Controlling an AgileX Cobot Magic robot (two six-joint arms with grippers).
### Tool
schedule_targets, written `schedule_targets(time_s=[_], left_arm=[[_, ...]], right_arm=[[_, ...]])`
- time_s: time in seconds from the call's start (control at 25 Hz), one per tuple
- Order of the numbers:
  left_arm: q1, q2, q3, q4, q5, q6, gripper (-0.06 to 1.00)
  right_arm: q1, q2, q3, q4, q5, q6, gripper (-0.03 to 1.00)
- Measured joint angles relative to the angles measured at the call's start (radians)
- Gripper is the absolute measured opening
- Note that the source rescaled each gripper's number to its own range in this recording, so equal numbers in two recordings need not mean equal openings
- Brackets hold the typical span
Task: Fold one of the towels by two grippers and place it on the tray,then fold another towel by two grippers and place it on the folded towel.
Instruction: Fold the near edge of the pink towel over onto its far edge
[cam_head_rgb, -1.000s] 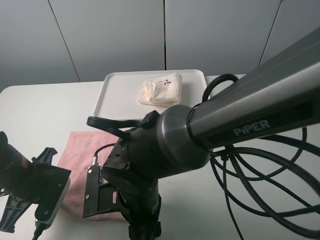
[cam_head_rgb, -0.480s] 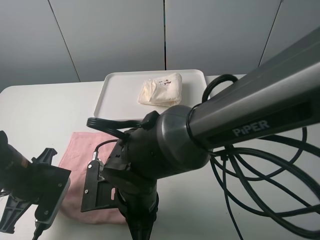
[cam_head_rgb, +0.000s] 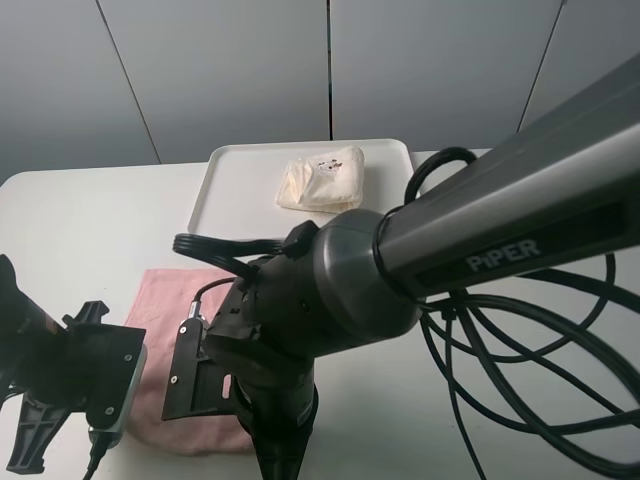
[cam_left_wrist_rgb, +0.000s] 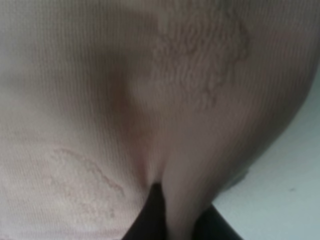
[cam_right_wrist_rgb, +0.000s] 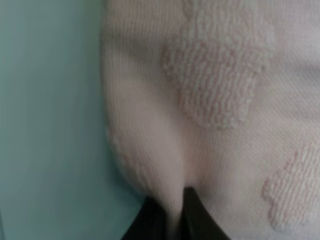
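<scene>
Background: a grey panelled wall (cam_head_rgb: 200, 70) stands behind a white table (cam_head_rgb: 80, 220).

Tray: the white tray (cam_head_rgb: 230, 190) sits at the far side of the table, close to the wall.

Cream towel: a folded cream towel (cam_head_rgb: 322, 178) lies on the tray, toward its right half.

Pink towel: the pink towel (cam_head_rgb: 165, 295) lies on the table on the near side of the tray, apart from it. My two arms cover most of it in the high view.

My left gripper: my left gripper (cam_left_wrist_rgb: 172, 222) is closed narrow on the pink towel. A ridge of cloth stands pinched between the two dark fingertips (cam_left_wrist_rgb: 150, 215). The left wrist view shows the bare table just past the towel's edge.

My right gripper: my right gripper (cam_right_wrist_rgb: 172, 220) is also clamped on the pink towel, with a thin fold of cloth running down between its dark tips. The right wrist view shows the towel's edge beside the pinch, with the table past it.

My arms: my right arm (cam_head_rgb: 330, 320) reaches across the middle and fills the foreground, low over the pink towel. My left arm (cam_head_rgb: 60, 360) is at the towel's left edge.

Cables: black cables (cam_head_rgb: 520, 380) loop over the table on the right.
</scene>
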Motion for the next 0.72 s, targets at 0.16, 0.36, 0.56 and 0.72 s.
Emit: schedule_targets(time_s=[0.16,0.36,0.56,0.72], left_arm=[[0.000,-0.028,0.006,-0.023,0.039,-0.062,0.01],[0.000,-0.110,0.010,-0.053,0.065,-0.168,0.01],[0.000,-0.177,0.012,-0.137,0.071,-0.219,0.01],[0.000,-0.237,0.012,-0.252,0.071,-0.223,0.01]], right_arm=[[-0.021,-0.036,0.004,0.032,0.033,0.012,0.00],[-0.078,-0.102,0.004,0.055,0.082,0.036,0.00],[-0.089,-0.170,0.004,0.057,0.121,0.070,0.00],[-0.089,-0.200,0.004,0.057,0.163,0.126,0.00]])
